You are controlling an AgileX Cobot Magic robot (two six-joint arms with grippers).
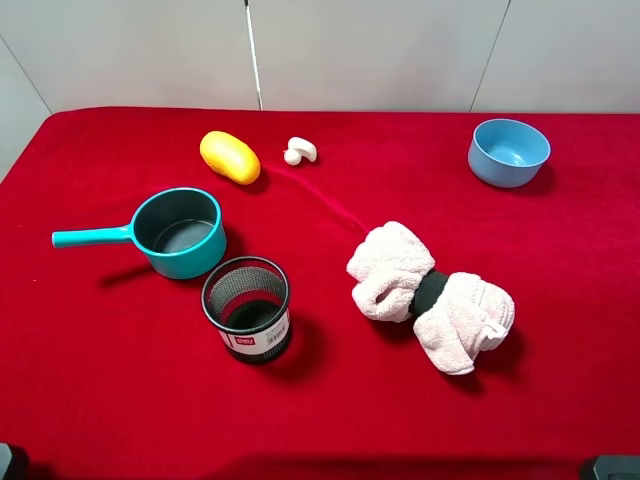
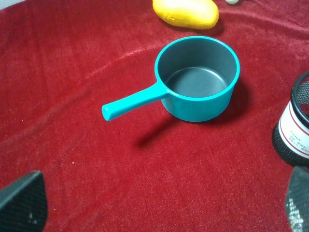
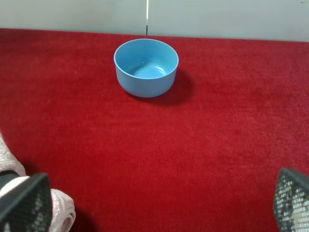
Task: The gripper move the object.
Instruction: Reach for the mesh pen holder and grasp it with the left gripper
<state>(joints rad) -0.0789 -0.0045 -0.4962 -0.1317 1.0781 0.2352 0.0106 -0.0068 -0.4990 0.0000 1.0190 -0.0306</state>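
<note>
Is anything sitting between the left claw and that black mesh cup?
Nothing visible does: the left wrist view shows only bare red cloth between the open left gripper and the mesh cup. The teal saucepan stands close beside the cup, apart from it, not in the path.

Black mesh pen cup (image 1: 252,336) just beside teal saucepan (image 1: 180,233), rolled pink towel (image 1: 388,270), blue bowl (image 1: 508,152), red tablecloth (image 1: 100,390)

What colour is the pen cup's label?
The label is white with red, clearest in the exterior high view.
</note>
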